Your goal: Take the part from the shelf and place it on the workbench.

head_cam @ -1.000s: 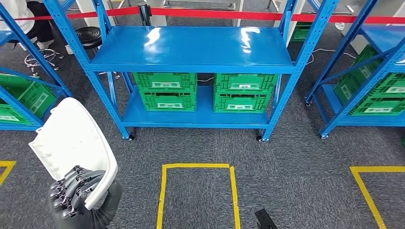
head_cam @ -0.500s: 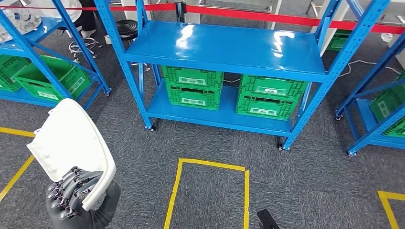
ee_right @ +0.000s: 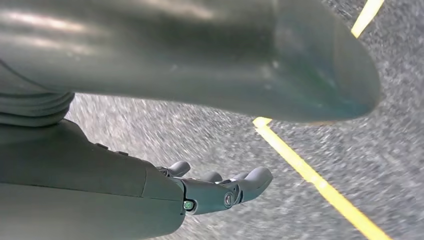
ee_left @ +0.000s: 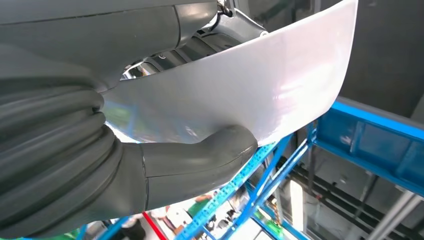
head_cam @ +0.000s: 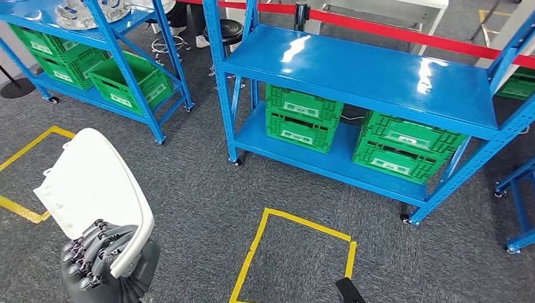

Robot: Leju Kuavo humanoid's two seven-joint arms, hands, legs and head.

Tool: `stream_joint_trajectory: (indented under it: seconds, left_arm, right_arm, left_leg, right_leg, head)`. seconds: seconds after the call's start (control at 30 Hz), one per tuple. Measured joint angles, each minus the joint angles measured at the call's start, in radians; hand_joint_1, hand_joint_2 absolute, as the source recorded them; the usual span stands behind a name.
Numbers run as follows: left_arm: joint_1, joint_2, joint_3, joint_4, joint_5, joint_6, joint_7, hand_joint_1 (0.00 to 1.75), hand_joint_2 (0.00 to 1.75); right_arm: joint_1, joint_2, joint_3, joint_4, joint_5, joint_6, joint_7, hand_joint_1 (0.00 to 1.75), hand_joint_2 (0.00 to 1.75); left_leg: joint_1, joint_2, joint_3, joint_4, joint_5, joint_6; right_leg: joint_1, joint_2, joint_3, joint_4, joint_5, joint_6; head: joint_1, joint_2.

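Gripping the white part (head_cam: 94, 189) by its lower edge, the left hand (head_cam: 98, 251) holds it tilted above the grey carpet (head_cam: 189, 189), dark fingers (head_cam: 85, 249) curled over one face and thumb (ee_left: 200, 160) pressed against the other. The right hand (ee_right: 220, 190) hangs over the carpet holding nothing, fingers loosely extended and slightly apart.

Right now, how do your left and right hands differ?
The left hand is raised in front of the body and grips the white part by its lower edge; the right hand holds nothing. In the left wrist view the left thumb presses on the part's face, while in the right wrist view the right hand's fingers lie loosely extended, hanging above the grey carpet near a yellow tape line. Both are grey.
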Motion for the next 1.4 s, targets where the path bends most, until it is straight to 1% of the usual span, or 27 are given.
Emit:
stream_joint_trajectory:
  seconds: [0.03, 0.1, 0.17, 0.23, 0.3, 0.33, 0.37, 0.4, 0.47, 0.53, 0.6, 0.67, 0.73, 0.8, 0.83, 0.87, 0.9, 0.97, 1.03, 1.1, 1.13, 1.17, 1.23, 1.3, 1.33, 1.37, 1.4]
  left_arm:
    - [0.000, 0.000, 0.001, -0.002, -0.003, 0.000, 0.000, 1.75, 1.75]
    - [0.002, 0.000, 0.003, -0.006, -0.008, 0.000, 0.000, 1.75, 1.75]
    - [0.002, 0.000, 0.006, -0.009, -0.007, 0.000, 0.000, 1.75, 1.75]
    - [0.001, 0.001, 0.008, -0.009, 0.011, 0.000, 0.000, 1.75, 1.75]
    - [0.001, 0.001, 0.008, -0.007, 0.037, 0.000, -0.001, 1.75, 1.75]
    - [0.001, 0.001, 0.008, -0.005, 0.045, 0.000, -0.001, 1.75, 1.75]
    - [0.002, 0.001, 0.008, -0.003, 0.049, 0.000, -0.001, 1.75, 1.75]
    - [0.002, 0.002, 0.008, -0.002, 0.050, 0.000, -0.001, 1.75, 1.75]
    - [0.002, 0.001, 0.008, 0.000, 0.049, -0.001, -0.001, 1.75, 1.75]
    - [0.005, -0.001, 0.008, 0.001, 0.050, -0.006, 0.000, 1.75, 1.75]
    - [0.012, -0.005, 0.009, 0.001, 0.056, -0.010, 0.001, 1.75, 1.75]
    - [0.012, -0.011, 0.010, -0.002, 0.057, -0.008, 0.000, 1.75, 1.75]
    - [-0.001, -0.019, 0.013, -0.004, 0.055, -0.005, -0.002, 1.75, 1.75]
    - [-0.021, -0.027, 0.019, -0.004, 0.064, -0.004, -0.003, 1.75, 1.75]
    - [-0.031, -0.032, 0.024, -0.004, 0.076, -0.004, -0.003, 1.75, 1.75]
    - [-0.040, -0.036, 0.028, -0.001, 0.096, -0.004, -0.003, 1.75, 1.75]
    - [-0.050, -0.037, 0.030, 0.004, 0.123, -0.004, -0.003, 1.75, 1.75]
    - [-0.068, -0.032, 0.028, 0.021, 0.173, -0.004, -0.003, 1.75, 1.75]
    - [-0.082, -0.024, 0.023, 0.041, 0.194, -0.009, -0.003, 1.75, 1.75]
    - [-0.092, -0.018, 0.021, 0.060, 0.202, -0.018, -0.004, 1.75, 1.75]
    - [-0.096, -0.015, 0.021, 0.069, 0.210, -0.022, -0.004, 1.75, 1.75]
    - [-0.100, -0.012, 0.021, 0.076, 0.220, -0.026, -0.003, 1.75, 1.75]
    - [-0.107, -0.008, 0.021, 0.089, 0.239, -0.032, -0.003, 1.75, 1.75]
    - [-0.111, -0.005, 0.021, 0.104, 0.246, -0.035, -0.003, 1.75, 1.75]
    - [-0.111, -0.004, 0.021, 0.111, 0.246, -0.035, -0.003, 1.75, 1.75]
    - [-0.112, -0.003, 0.022, 0.118, 0.246, -0.035, -0.003, 1.75, 1.75]
    - [-0.113, -0.003, 0.022, 0.124, 0.247, -0.036, -0.003, 1.75, 1.75]
  right_arm:
    - [0.000, 0.001, 0.002, 0.000, 0.005, 0.001, -0.003, 0.00, 0.00]
    - [-0.002, 0.004, 0.008, 0.000, 0.013, 0.002, -0.007, 0.00, 0.00]
    - [-0.006, 0.007, 0.013, 0.000, 0.019, 0.002, -0.009, 0.00, 0.00]
    - [-0.006, 0.007, 0.017, 0.000, 0.031, 0.004, -0.009, 0.00, 0.00]
    - [-0.004, 0.007, 0.023, 0.000, 0.045, 0.006, -0.009, 0.00, 0.00]
    - [-0.004, 0.008, 0.027, 0.000, 0.049, 0.006, -0.009, 0.00, 0.00]
    - [-0.005, 0.008, 0.031, 0.000, 0.052, 0.006, -0.009, 0.00, 0.00]
    - [-0.006, 0.008, 0.034, 0.000, 0.054, 0.006, -0.009, 0.00, 0.00]
    - [-0.007, 0.009, 0.039, 0.000, 0.059, 0.006, -0.006, 0.00, 0.00]
    - [-0.008, 0.008, 0.043, 0.000, 0.065, 0.007, -0.003, 0.00, 0.00]
    - [-0.008, 0.008, 0.047, 0.000, 0.073, 0.008, -0.004, 0.00, 0.00]
    - [-0.010, 0.009, 0.052, 0.000, 0.079, 0.007, -0.009, 0.00, 0.00]
    - [-0.011, 0.009, 0.054, 0.000, 0.080, 0.006, -0.011, 0.00, 0.00]
    - [-0.009, 0.009, 0.055, 0.000, 0.076, 0.003, -0.010, 0.00, 0.00]
    - [-0.009, 0.009, 0.055, 0.000, 0.074, 0.000, -0.011, 0.00, 0.00]
    - [-0.009, 0.009, 0.053, 0.000, 0.072, -0.004, -0.013, 0.00, 0.00]
    - [-0.009, 0.009, 0.050, 0.000, 0.072, -0.009, -0.020, 0.00, 0.00]
    - [-0.008, 0.009, 0.035, 0.000, 0.069, -0.023, -0.041, 0.00, 0.00]
    - [-0.007, 0.009, 0.017, 0.000, 0.058, -0.035, -0.059, 0.00, 0.00]
    - [-0.005, 0.010, 0.001, 0.000, 0.046, -0.039, -0.062, 0.00, 0.00]
    - [-0.004, 0.011, -0.006, 0.000, 0.043, -0.040, -0.061, 0.00, 0.00]
    - [0.000, 0.012, -0.012, 0.000, 0.042, -0.041, -0.060, 0.00, 0.00]
    - [0.012, 0.013, -0.021, 0.000, 0.040, -0.043, -0.055, 0.00, 0.00]
    - [0.027, 0.013, -0.031, 0.000, 0.034, -0.044, -0.048, 0.00, 0.00]
    - [0.032, 0.013, -0.036, 0.000, 0.029, -0.044, -0.045, 0.00, 0.00]
    - [0.035, 0.014, -0.041, 0.000, 0.024, -0.044, -0.044, 0.00, 0.00]
    - [0.035, 0.014, -0.046, 0.000, 0.021, -0.045, -0.043, 0.00, 0.00]
  left_leg:
    - [0.001, -0.012, -0.006, 0.000, 0.003, -0.008]
    - [0.005, -0.031, -0.017, -0.003, 0.010, -0.024]
    - [0.003, 0.006, -0.037, 0.029, -0.010, -0.033]
    - [0.002, 0.068, -0.085, 0.134, -0.069, -0.040]
    - [0.005, 0.091, -0.135, 0.245, -0.113, -0.046]
    - [0.007, 0.095, -0.140, 0.261, -0.110, -0.048]
    - [0.008, 0.101, -0.124, 0.236, -0.089, -0.049]
    - [0.009, 0.113, -0.092, 0.178, -0.057, -0.048]
    - [0.004, 0.160, -0.024, 0.050, -0.014, -0.040]
    - [-0.002, 0.179, -0.001, 0.001, -0.009, -0.025]
    - [-0.001, 0.154, -0.006, -0.003, -0.004, -0.011]
    - [0.002, 0.132, -0.006, -0.009, 0.003, 0.003]
    - [0.005, 0.109, -0.008, -0.011, 0.009, 0.012]
    - [0.004, 0.081, -0.014, -0.009, 0.012, 0.016]
    - [0.003, 0.065, -0.015, -0.007, 0.013, 0.016]
    - [0.003, 0.050, -0.016, -0.005, 0.014, 0.016]
    - [0.003, 0.036, -0.017, -0.003, 0.014, 0.014]
    - [0.004, 0.008, -0.022, 0.004, 0.016, 0.006]
    - [0.004, -0.014, -0.031, 0.007, 0.020, -0.009]
    - [0.005, -0.031, -0.038, 0.001, 0.027, -0.025]
    - [0.005, -0.018, -0.042, 0.003, 0.027, -0.030]
    - [0.004, 0.008, -0.051, 0.019, 0.017, -0.034]
    - [0.003, 0.071, -0.093, 0.110, -0.037, -0.040]
    - [0.005, 0.092, -0.149, 0.235, -0.094, -0.047]
    - [0.005, 0.095, -0.162, 0.268, -0.101, -0.048]
    - [0.006, 0.097, -0.156, 0.264, -0.091, -0.049]
    - [0.006, 0.105, -0.129, 0.221, -0.065, -0.048]
  right_leg:
    - [0.001, 0.007, 0.002, -0.010, -0.005, -0.004]
    - [0.001, -0.017, 0.003, -0.018, 0.000, -0.015]
    - [-0.002, -0.044, 0.005, -0.027, 0.006, -0.029]
    - [-0.001, -0.073, 0.005, -0.030, 0.007, -0.038]
    - [0.001, -0.104, 0.005, -0.029, 0.006, -0.041]
    - [0.002, -0.119, 0.005, -0.029, 0.006, -0.040]
    - [0.001, -0.133, 0.005, -0.028, 0.005, -0.039]
    - [0.001, -0.145, 0.006, -0.027, 0.003, -0.037]
    - [0.006, -0.167, 0.009, -0.023, -0.003, -0.028]
    - [0.012, -0.185, 0.012, -0.021, -0.006, -0.018]
    - [0.012, -0.200, 0.016, -0.024, -0.007, -0.006]
    - [0.008, -0.170, 0.009, 0.005, -0.032, 0.004]
    - [0.005, -0.111, -0.036, 0.108, -0.090, 0.009]
    - [0.005, -0.085, -0.098, 0.229, -0.135, 0.010]
    - [0.005, -0.081, -0.112, 0.253, -0.132, 0.009]
    - [0.005, -0.078, -0.109, 0.238, -0.111, 0.007]
    - [0.004, -0.071, -0.088, 0.188, -0.075, 0.005]
    - [0.001, -0.023, -0.032, 0.057, -0.018, 0.002]
    - [0.001, 0.008, -0.009, -0.004, -0.003, -0.002]
    - [0.003, -0.011, -0.010, -0.008, 0.002, -0.012]
    - [0.003, -0.023, -0.009, -0.011, 0.005, -0.020]
    - [0.002, -0.035, -0.008, -0.015, 0.008, -0.029]
    - [0.003, -0.064, -0.007, -0.019, 0.011, -0.040]
    - [0.006, -0.097, -0.008, -0.019, 0.010, -0.044]
    - [0.007, -0.113, -0.008, -0.018, 0.009, -0.045]
    - [0.007, -0.128, -0.008, -0.018, 0.008, -0.044]
    - [0.007, -0.141, -0.008, -0.017, 0.007, -0.043]
  head:
    - [0.000, 0.000]
    - [0.000, 0.000]
    - [-0.003, 0.000]
    - [-0.009, 0.000]
    - [-0.010, 0.000]
    - [-0.010, 0.000]
    - [-0.010, 0.000]
    - [-0.010, 0.000]
    - [-0.010, 0.000]
    - [-0.009, 0.000]
    - [-0.008, 0.000]
    - [-0.007, 0.000]
    - [-0.003, 0.000]
    - [-0.002, 0.000]
    - [-0.002, 0.000]
    - [-0.002, 0.000]
    - [-0.002, 0.000]
    - [-0.002, 0.000]
    - [-0.003, 0.000]
    - [-0.003, 0.000]
    - [-0.003, 0.000]
    - [-0.004, 0.000]
    - [-0.008, 0.000]
    - [-0.009, 0.000]
    - [-0.009, 0.000]
    - [-0.009, 0.000]
    - [-0.009, 0.000]
